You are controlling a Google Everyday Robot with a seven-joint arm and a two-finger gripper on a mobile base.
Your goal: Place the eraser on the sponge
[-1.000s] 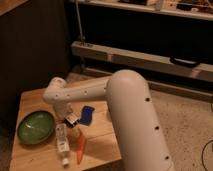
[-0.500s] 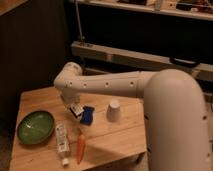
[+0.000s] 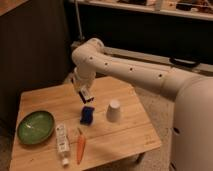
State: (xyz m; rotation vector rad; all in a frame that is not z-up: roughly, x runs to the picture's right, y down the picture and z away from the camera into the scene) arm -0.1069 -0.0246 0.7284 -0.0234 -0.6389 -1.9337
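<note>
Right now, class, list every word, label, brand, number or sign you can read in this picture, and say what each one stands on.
No text here can be read.
White tube: a label with dark marks, too blurred to read.
Eraser, held in the shut gripper above the sponge: any print is too small to tell.
Cup, green plate, carrot: no markings visible.

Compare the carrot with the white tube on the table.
The carrot is orange and tapered; the white tube is pale and even in width. The white tube is thicker than the carrot. Both lie flat, side by side, near the table front edge. The gripper, shut on the eraser, hangs just above the blue sponge.
</note>
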